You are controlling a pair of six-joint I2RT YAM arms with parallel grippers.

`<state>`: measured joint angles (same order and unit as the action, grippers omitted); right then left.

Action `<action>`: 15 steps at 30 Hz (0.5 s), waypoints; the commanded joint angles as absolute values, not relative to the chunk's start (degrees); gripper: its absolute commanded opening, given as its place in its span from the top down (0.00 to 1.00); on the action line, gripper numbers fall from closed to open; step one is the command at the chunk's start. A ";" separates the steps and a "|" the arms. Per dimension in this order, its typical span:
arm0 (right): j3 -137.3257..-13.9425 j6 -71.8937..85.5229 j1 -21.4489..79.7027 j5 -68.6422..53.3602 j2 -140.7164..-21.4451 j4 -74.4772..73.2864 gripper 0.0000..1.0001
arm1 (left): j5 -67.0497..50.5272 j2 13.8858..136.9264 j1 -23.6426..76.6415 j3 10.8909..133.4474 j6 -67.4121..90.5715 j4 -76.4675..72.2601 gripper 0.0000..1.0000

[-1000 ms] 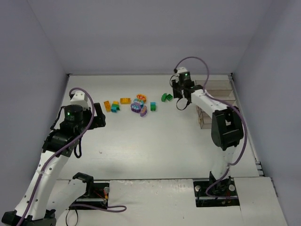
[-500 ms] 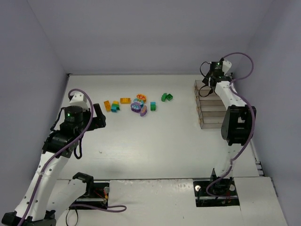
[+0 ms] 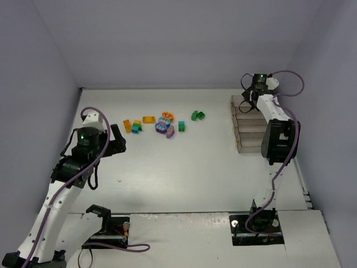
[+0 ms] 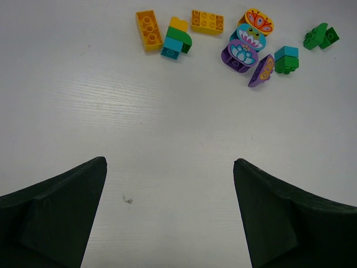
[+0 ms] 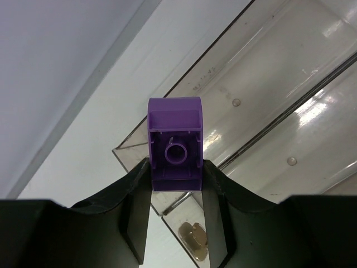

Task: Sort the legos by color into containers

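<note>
My right gripper [image 5: 174,181] is shut on a purple lego [image 5: 174,145], seen from its hollow underside. It hangs over the far end of the clear containers [image 5: 268,72]. In the top view the right gripper [image 3: 248,100] is at the far bin of the row of containers [image 3: 249,139]. The other legos lie in a loose cluster [image 3: 162,124] at the table's far middle, with green ones [image 3: 197,115] to its right. My left gripper [image 4: 170,163] is open and empty, well short of the orange [image 4: 148,29], teal [image 4: 248,36], purple [image 4: 239,54] and green [image 4: 322,36] legos.
The grey walls close the table on the left, back and right. The containers stand close to the right wall. A small dark speck [image 4: 128,199] lies on the table between my left fingers. A brown mark [image 5: 192,243] shows by the container's corner.
My right arm has swung right, from beside the green legos to the far end of the containers, then settled slightly. My left arm has not moved.
</note>
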<state>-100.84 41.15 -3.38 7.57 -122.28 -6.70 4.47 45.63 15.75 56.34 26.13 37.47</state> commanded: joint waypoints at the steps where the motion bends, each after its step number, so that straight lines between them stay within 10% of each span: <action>1: -103.36 46.66 -3.95 7.56 -122.52 -4.83 0.84 | 4.74 45.62 15.91 57.48 26.89 36.21 0.11; 15: -105.12 48.08 -5.18 2.11 -125.33 -1.85 0.55 | 4.66 45.62 15.91 57.39 26.54 37.00 0.11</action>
